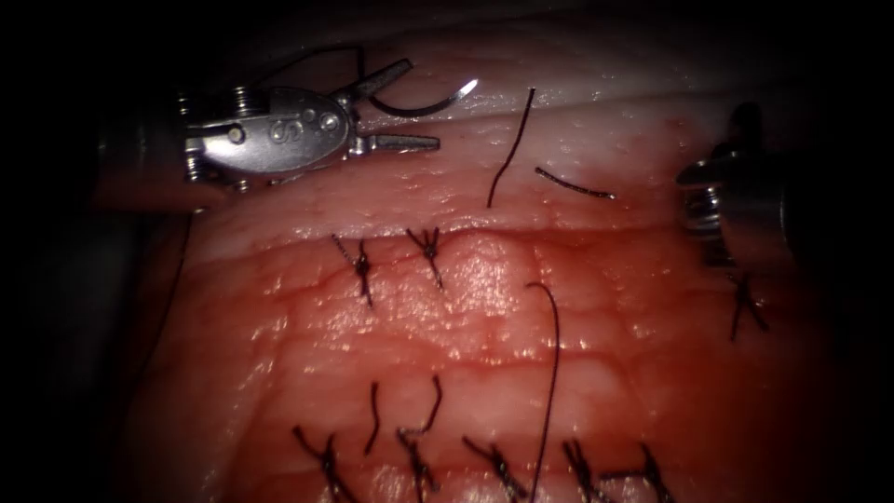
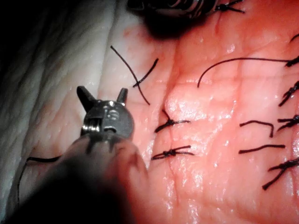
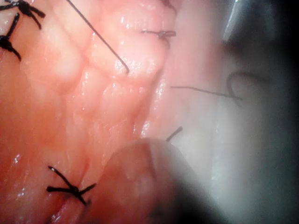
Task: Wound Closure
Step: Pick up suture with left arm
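My left tool (image 1: pixel 424 102) hovers over the pale tissue (image 1: pixel 605 121) at the upper left, jaws open and holding nothing. The curved needle (image 1: pixel 410 113) lies on the tissue between those open jaws, its bright tip pointing right and free of the tissue. Its thread (image 1: pixel 307 58) trails off up and to the left. The left wrist view has the same tool (image 2: pixel 100 93) with spread, empty jaws. My right tool (image 1: pixel 736 191) sits dark at the right edge, above a stitch (image 1: pixel 745 312). I cannot see anything held in it.
Knotted stitches (image 1: pixel 363 265) cross the upper seam, and several more (image 1: pixel 503 470) line the lower one. Cut ends of thread (image 1: pixel 510 149) (image 1: pixel 573 183) lie right of the needle. A long loose thread (image 1: pixel 551 373) runs down the wet red tissue (image 1: pixel 652 373).
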